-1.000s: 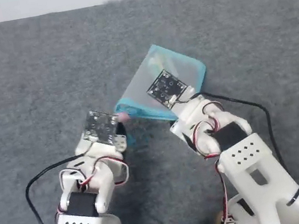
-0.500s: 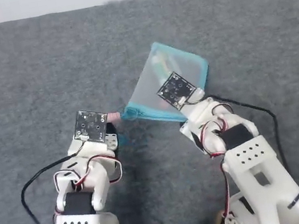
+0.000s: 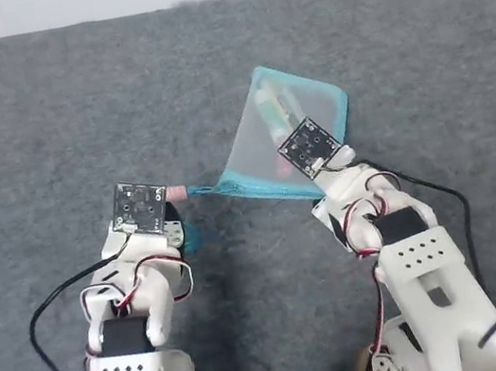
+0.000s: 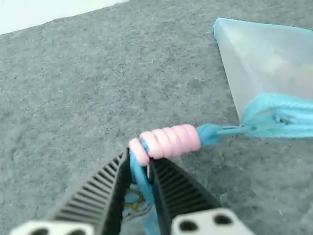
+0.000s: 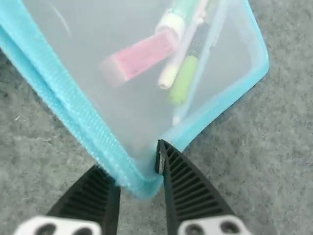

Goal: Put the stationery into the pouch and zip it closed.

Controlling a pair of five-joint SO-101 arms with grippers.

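- Got the pouch (image 3: 264, 139) lying about mid-surface on the grey mat (image 3: 44, 116), a bit toward the right edge. See-through walls, blue trim.
- Can make out the stationery through the wall: pink eraser (image 5: 139, 58), green pen (image 5: 185, 78), white marker (image 5: 171, 68), strung from the far end of the pouch down to near the zipper.
- Left claw (image 4: 139, 171) pinched nearly all the way closed on the zip pull (image 4: 166, 142). Pink beads right at the tips, blue cord (image 4: 142, 183) squeezed between the jaws.
- Pull drawn out straight from the pouch's left corner, pointing at the left edge of the mat.
- Right claw (image 5: 137, 181) clamped on the pouch's near corner, one jaw either side of the blue trim, gap no wider than the fabric.
- Looks zipped along the stretch of zipper beside the right claw; can't tell for the rest.
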